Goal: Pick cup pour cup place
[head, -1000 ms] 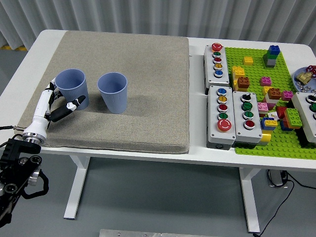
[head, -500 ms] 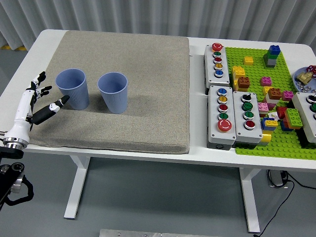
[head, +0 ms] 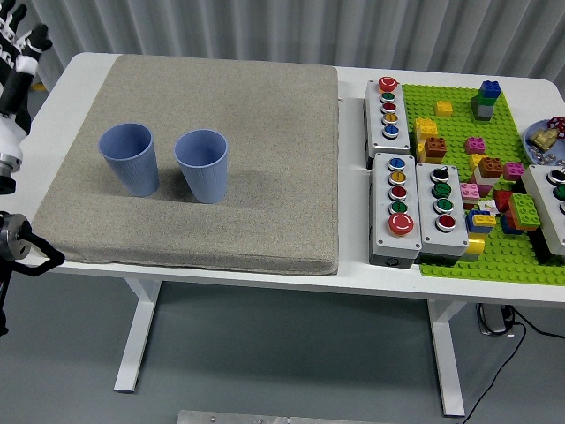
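Two blue ribbed cups stand upright side by side on the grey mat [head: 265,132]: the left cup [head: 130,158] and the right cup [head: 202,165]. Neither is touched. My left hand [head: 18,49] is raised at the picture's left edge, well away from the cups, its white and black fingers spread and holding nothing. My right hand does not show.
Right of the mat sit grey button boxes [head: 397,208] and a green baseplate [head: 494,177] with several toy bricks. A small bowl [head: 547,141] is at the far right edge. The table's white border [head: 79,71] runs around the mat.
My left hand has drawn back from the left cup, moving left and up to the picture's edge. Both cups stayed where they were.
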You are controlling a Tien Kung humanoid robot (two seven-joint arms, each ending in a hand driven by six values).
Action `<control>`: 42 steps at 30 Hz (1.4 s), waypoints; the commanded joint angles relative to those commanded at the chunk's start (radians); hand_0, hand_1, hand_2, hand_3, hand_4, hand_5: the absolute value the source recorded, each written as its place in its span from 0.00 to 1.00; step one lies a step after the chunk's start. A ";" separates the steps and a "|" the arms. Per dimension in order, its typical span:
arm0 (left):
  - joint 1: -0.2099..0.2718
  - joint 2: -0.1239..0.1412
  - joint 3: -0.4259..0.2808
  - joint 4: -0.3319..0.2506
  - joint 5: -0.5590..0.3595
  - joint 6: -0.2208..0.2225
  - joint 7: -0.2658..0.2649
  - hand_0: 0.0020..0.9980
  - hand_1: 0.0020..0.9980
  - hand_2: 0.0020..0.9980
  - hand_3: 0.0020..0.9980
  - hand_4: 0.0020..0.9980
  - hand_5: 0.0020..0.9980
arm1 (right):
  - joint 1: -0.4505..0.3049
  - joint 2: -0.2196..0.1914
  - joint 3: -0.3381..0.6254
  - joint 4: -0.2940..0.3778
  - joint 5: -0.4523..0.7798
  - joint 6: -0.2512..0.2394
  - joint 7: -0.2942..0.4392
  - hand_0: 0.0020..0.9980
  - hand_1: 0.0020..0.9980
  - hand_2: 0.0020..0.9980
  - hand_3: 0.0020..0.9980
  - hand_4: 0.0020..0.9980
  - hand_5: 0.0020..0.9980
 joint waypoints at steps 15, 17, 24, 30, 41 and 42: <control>-0.093 -0.016 -0.096 0.074 -0.014 -0.038 0.059 0.85 0.87 1.00 1.00 0.91 1.00 | -0.004 -0.004 0.011 0.000 -0.021 0.000 -0.001 0.74 0.69 0.73 0.60 0.15 0.19; -0.085 -0.021 -0.100 0.072 -0.006 -0.036 0.058 0.85 0.87 1.00 1.00 0.91 1.00 | -0.008 -0.001 0.013 0.000 -0.022 0.000 -0.001 0.74 0.69 0.73 0.60 0.15 0.19; -0.066 -0.032 -0.111 0.047 0.037 -0.015 0.044 0.84 0.86 1.00 0.99 0.92 1.00 | -0.020 0.005 0.018 0.000 -0.024 -0.001 -0.004 0.74 0.69 0.73 0.60 0.15 0.19; -0.066 -0.039 -0.121 0.040 0.035 -0.019 0.042 0.86 0.86 1.00 0.99 0.91 1.00 | -0.019 0.006 0.016 0.000 -0.018 -0.003 -0.002 0.74 0.69 0.73 0.60 0.16 0.18; -0.073 -0.045 -0.137 0.028 0.043 -0.021 0.049 0.85 0.85 1.00 0.99 0.90 1.00 | -0.007 0.006 0.014 0.000 0.005 -0.014 0.008 0.75 0.69 0.73 0.60 0.16 0.18; -0.074 -0.045 -0.138 0.028 0.043 -0.021 0.049 0.85 0.85 1.00 0.99 0.90 1.00 | -0.007 0.007 0.015 0.000 0.004 -0.014 0.008 0.75 0.69 0.73 0.60 0.16 0.18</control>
